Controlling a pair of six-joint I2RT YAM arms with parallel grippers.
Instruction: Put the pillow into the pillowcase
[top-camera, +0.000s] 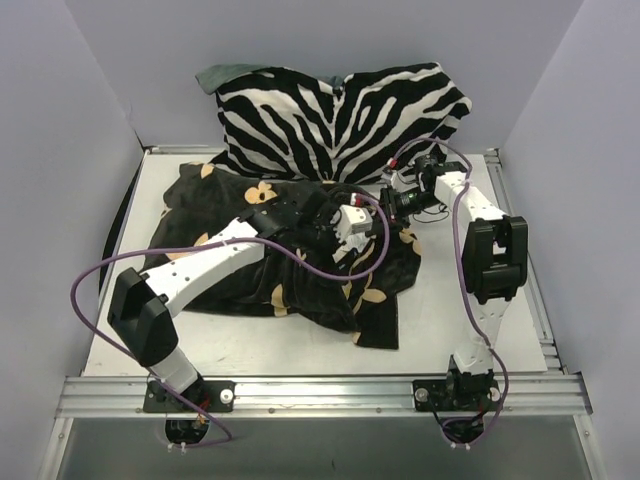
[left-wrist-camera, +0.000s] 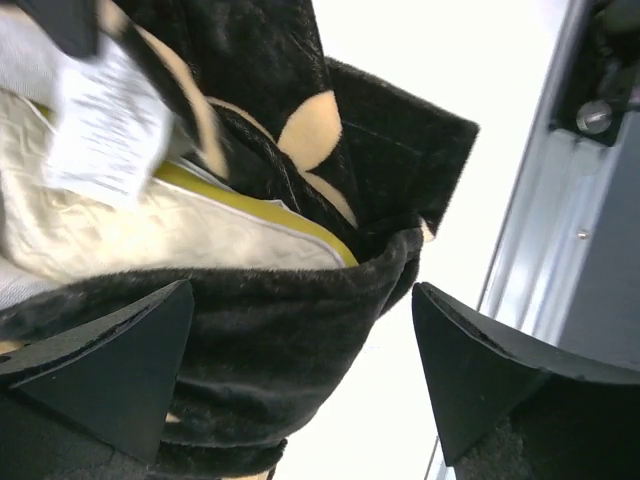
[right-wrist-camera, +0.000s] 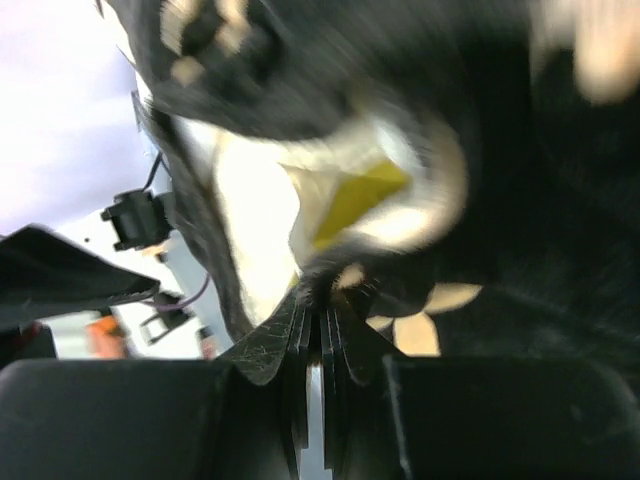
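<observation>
1. Pillowcase (top-camera: 310, 290) crumpled on table (top-camera: 250, 345); pillow (left-wrist-camera: 150, 235) mostly inside, corner showing at the mouth.
2. Left gripper (left-wrist-camera: 300, 300) spread wide, straddling the case rim, gripping nothing.
3. Right gripper (right-wrist-camera: 320, 310) closed, pinching the case edge.
4. Zebra cushion (top-camera: 340, 120) behind.

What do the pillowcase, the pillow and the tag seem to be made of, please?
The pillowcase looks like black velvet or plush, with a short fuzzy nap at its edge. The pillow: probably cream quilted fabric, matte, dimpled, with a yellow band. The tag: thin white printed cloth or paper, unclear which.
</observation>
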